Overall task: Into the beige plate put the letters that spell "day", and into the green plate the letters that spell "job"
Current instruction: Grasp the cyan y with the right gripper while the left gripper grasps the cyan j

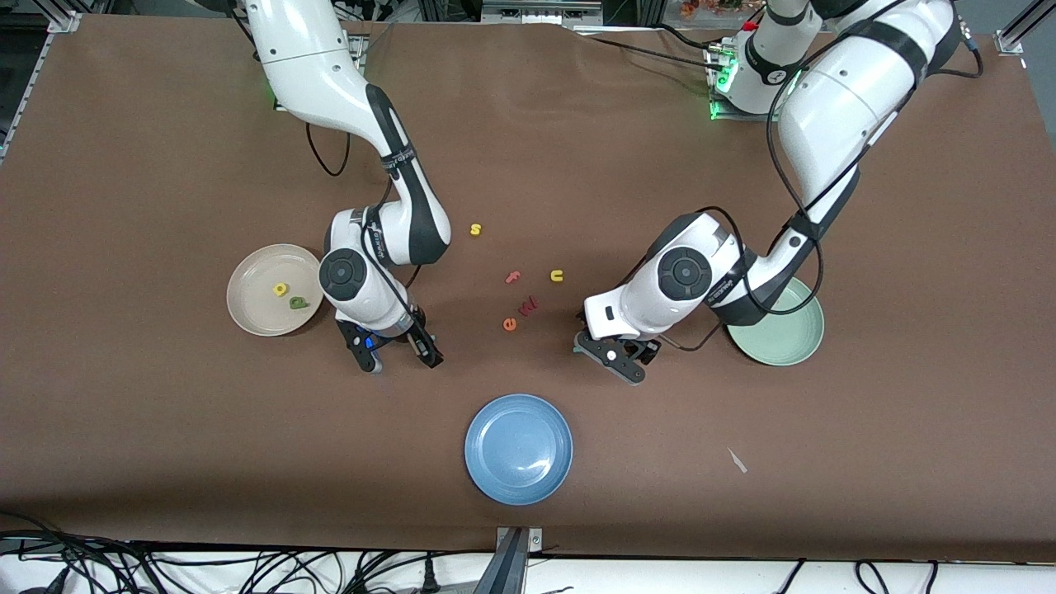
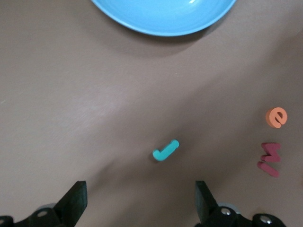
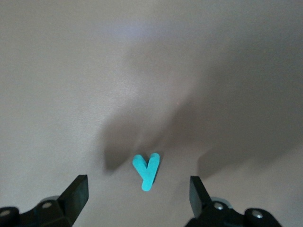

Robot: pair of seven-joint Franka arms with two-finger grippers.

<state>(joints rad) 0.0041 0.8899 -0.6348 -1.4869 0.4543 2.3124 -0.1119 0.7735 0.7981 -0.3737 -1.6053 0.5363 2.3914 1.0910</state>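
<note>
The beige plate [image 1: 247, 309] lies toward the right arm's end and holds a yellow "a" [image 1: 280, 289] and a dark green "d" [image 1: 298, 303]. Beside it, my right gripper [image 1: 402, 360] [image 3: 137, 194] hangs low and open over a teal "y" [image 3: 147, 170], which lies flat between its fingers [image 3: 78, 194]. My left gripper [image 1: 609, 360] [image 2: 140, 201] is open over the table, with a teal "j" [image 2: 165, 150] lying just ahead of its fingertips. The green plate [image 1: 784, 338] lies beside the left arm, partly covered by it. The front view hides the teal "y" and all but a bit of the teal "j".
A blue plate [image 1: 518, 448] [image 2: 163, 14] lies nearest the front camera, midway along the table. Between the two grippers are loose letters: yellow "s" [image 1: 475, 229], pink "f" [image 1: 512, 277], yellow "u" [image 1: 557, 275], a red zigzag letter [image 1: 528, 305] [image 2: 270, 158], and orange "e" [image 1: 510, 324] [image 2: 276, 117].
</note>
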